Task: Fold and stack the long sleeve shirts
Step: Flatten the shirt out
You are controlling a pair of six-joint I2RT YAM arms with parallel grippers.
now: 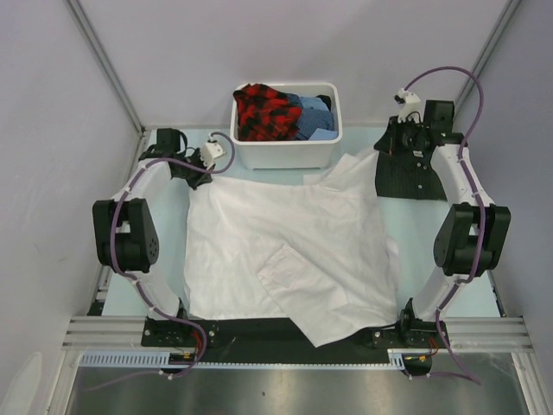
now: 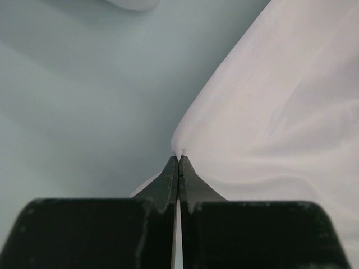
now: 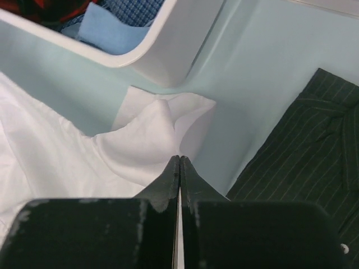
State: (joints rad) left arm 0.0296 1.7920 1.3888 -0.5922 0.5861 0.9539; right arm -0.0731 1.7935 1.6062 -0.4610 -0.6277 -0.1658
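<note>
While pinched on the white shirt (image 2: 280,112) edge, left claw (image 2: 178,158); right claw (image 3: 179,158) pressed together too, tips by its fold.

From above, the right arm (image 1: 462,233) covers the far part of the dark green striped shirt (image 1: 402,183), and the right wrist view cuts that shirt off at its right and lower edges. In the white tub (image 1: 285,154), the red-and-black plaid cloth (image 1: 263,111) and the blue cloth (image 1: 313,117) lie bunched, and we cannot tell what garments they are. The right gripper (image 3: 179,159), jaws pressed together over the white shirt (image 3: 140,140), hides whether any cloth is caught.
</note>
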